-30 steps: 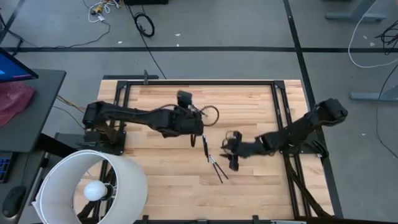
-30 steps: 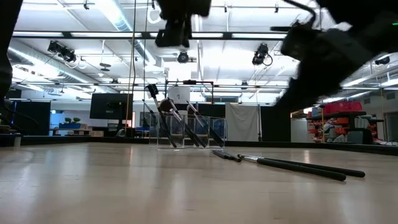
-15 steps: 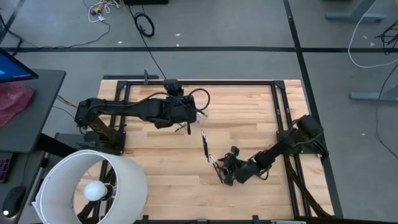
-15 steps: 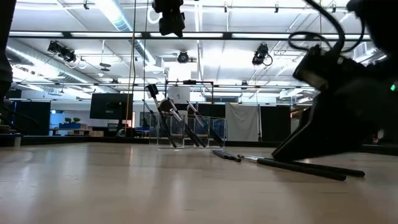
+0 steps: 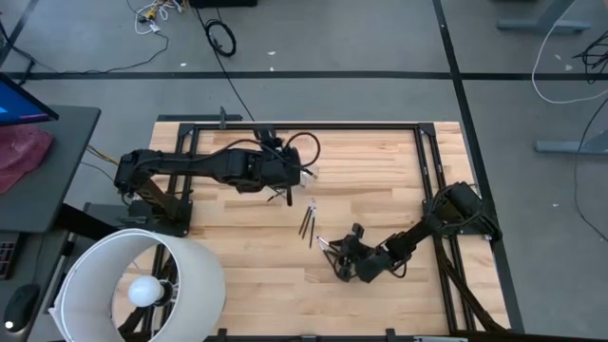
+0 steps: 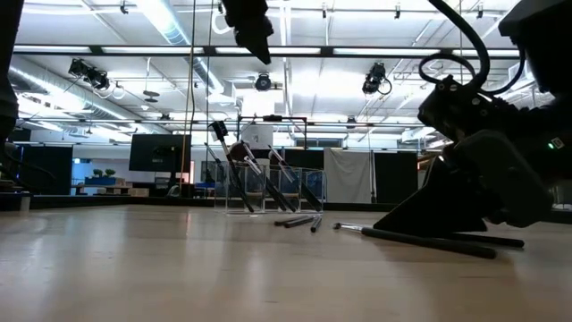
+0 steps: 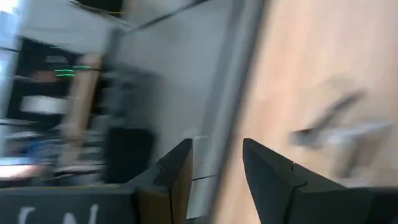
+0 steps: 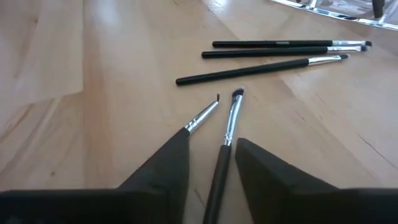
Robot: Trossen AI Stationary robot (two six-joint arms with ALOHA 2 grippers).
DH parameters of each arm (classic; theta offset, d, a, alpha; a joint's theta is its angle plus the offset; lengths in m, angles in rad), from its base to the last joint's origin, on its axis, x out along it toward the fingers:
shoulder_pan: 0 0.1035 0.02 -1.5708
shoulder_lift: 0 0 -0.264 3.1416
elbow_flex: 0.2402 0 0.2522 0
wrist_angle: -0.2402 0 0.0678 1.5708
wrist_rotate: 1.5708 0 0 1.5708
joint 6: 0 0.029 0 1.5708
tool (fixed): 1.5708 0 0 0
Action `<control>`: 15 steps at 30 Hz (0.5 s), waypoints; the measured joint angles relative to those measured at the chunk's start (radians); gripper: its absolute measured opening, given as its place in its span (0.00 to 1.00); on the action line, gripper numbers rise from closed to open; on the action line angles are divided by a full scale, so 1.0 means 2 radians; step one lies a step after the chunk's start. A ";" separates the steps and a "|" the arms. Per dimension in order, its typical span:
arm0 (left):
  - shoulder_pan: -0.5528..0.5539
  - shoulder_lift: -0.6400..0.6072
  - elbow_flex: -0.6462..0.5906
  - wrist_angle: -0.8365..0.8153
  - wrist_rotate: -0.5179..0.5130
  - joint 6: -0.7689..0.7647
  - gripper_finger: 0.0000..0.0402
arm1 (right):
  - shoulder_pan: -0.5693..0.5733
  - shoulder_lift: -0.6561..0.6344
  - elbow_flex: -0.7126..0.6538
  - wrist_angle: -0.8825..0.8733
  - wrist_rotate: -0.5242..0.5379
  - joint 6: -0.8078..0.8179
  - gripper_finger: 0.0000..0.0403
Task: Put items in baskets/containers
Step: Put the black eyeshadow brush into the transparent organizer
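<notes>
The clear cup [image 6: 268, 190] stands on the table with several brushes [image 6: 234, 152] leaning in it; the right wrist view shows only its base [image 8: 336, 5]. Three dark brushes [image 5: 307, 223] [image 8: 273, 56] lie side by side on the wood near it. Two more brushes [image 5: 326, 249] lie in front of my right gripper [image 5: 335, 259] [image 8: 211, 140]. That gripper is open and low at the table, its fingers on either side of one brush's handle [image 8: 219, 177]. My left gripper [image 5: 285, 182] [image 6: 252, 31] [image 7: 214, 149] is open and empty, high above the cup.
A big white lampshade [image 5: 142, 285] with a bulb stands at the table's near left corner. A black frame [image 5: 304, 123] borders the wooden top. Bare wood lies along the far side and to the left of the brushes.
My right gripper has moved toward the near edge and down to the table, ending over the two brushes there. My left gripper has stayed in nearly the same place. Three brushes now lie together near the cup, where fewer showed before.
</notes>
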 joint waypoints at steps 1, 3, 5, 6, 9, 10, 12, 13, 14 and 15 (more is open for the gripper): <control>0.000 0.000 0.000 0.000 0.035 -0.013 0.36 | -0.001 0.000 -0.001 0.001 0.000 0.000 0.32; 0.000 0.001 0.000 0.000 0.119 -0.034 0.36 | -0.003 0.000 -0.004 0.003 -0.002 0.000 0.25; 0.000 0.008 0.000 0.001 0.200 -0.048 0.35 | -0.005 -0.001 -0.006 0.003 0.001 -0.001 0.17; -0.001 0.012 -0.001 -0.002 0.233 -0.052 0.34 | -0.006 -0.001 -0.006 0.003 0.002 -0.003 0.12; -0.003 0.030 -0.001 -0.008 0.296 -0.065 0.31 | -0.008 -0.001 -0.007 0.004 -0.001 -0.019 0.03; -0.005 0.038 -0.004 -0.004 0.308 -0.073 0.31 | -0.010 -0.001 -0.007 0.007 -0.003 -0.026 0.04; -0.008 0.052 -0.026 0.022 0.326 -0.082 0.29 | -0.014 -0.001 -0.008 0.012 -0.008 -0.038 0.05; -0.010 0.059 -0.042 0.042 0.334 -0.085 0.29 | -0.016 -0.001 -0.009 0.017 -0.010 -0.046 0.05; -0.013 0.065 -0.063 0.071 0.344 -0.086 0.28 | -0.018 -0.001 -0.010 0.023 -0.013 -0.054 0.05; -0.017 0.073 -0.086 0.102 0.352 -0.086 0.27 | -0.019 -0.001 -0.011 0.029 -0.016 -0.065 0.05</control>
